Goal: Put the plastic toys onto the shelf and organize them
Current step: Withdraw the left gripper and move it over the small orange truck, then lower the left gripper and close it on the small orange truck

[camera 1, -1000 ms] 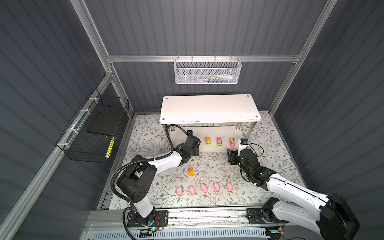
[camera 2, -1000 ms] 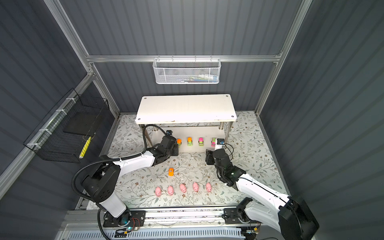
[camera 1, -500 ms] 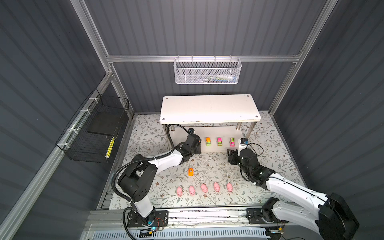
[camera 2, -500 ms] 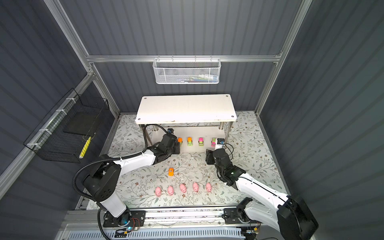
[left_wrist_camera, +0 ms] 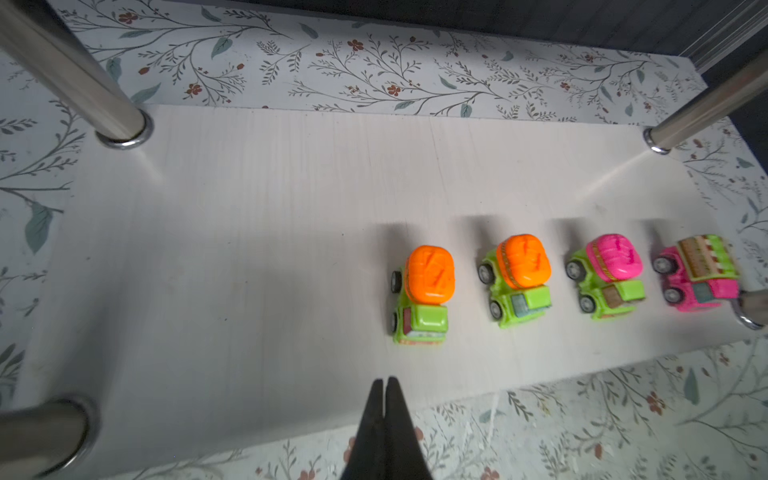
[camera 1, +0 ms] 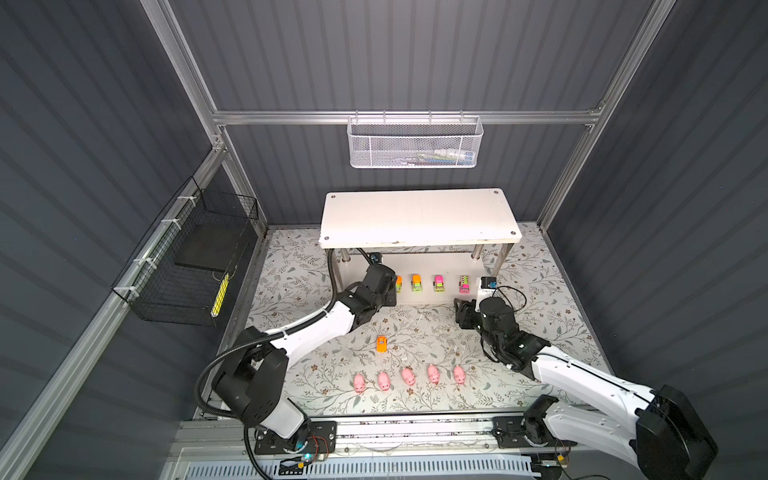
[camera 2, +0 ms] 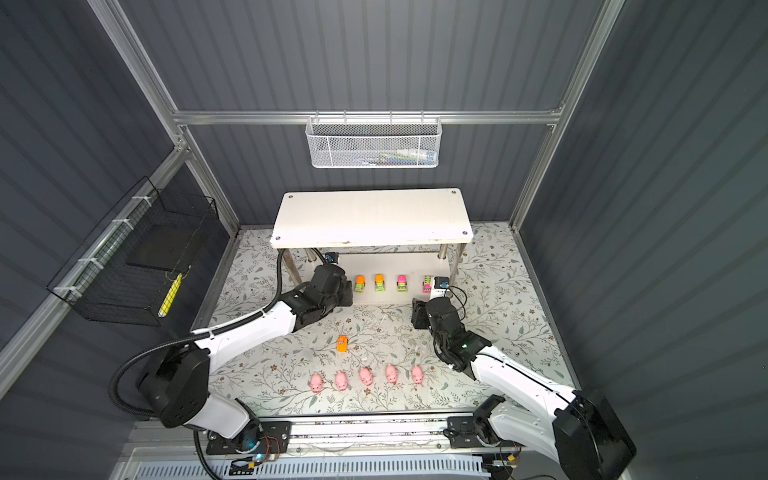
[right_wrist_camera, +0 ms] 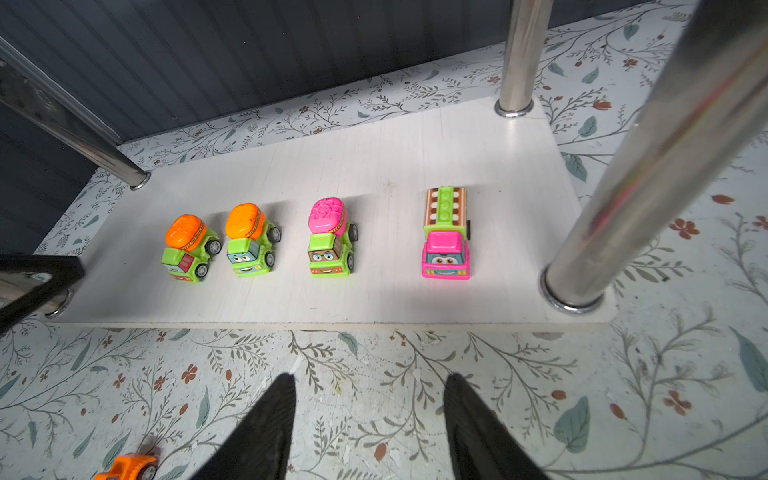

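The white shelf (camera 1: 419,216) (camera 2: 370,216) stands at the back. On its lower board (left_wrist_camera: 249,249) (right_wrist_camera: 374,166) several toy vehicles stand in a row: two orange-and-green trucks (left_wrist_camera: 424,291) (left_wrist_camera: 517,278), a pink-and-green truck (left_wrist_camera: 606,274) and a pink truck (right_wrist_camera: 445,237). My left gripper (left_wrist_camera: 384,380) is shut and empty, just in front of the leftmost truck at the board's front edge. My right gripper (right_wrist_camera: 370,376) hangs open over the mat before the shelf's right part. An orange car (camera 1: 381,344) (right_wrist_camera: 129,467) lies on the mat. Several pink pigs (camera 1: 408,376) (camera 2: 365,376) line the front.
Chrome legs (right_wrist_camera: 665,145) (left_wrist_camera: 70,70) flank both grippers at the shelf's corners. A white mesh basket (camera 1: 415,143) hangs on the back wall and a black wire basket (camera 1: 187,266) on the left wall. The shelf's top board is bare.
The left arm has raised its gripper a little at the lower board, and its elbow has swung out to the left. The toys and the right arm are where they were.
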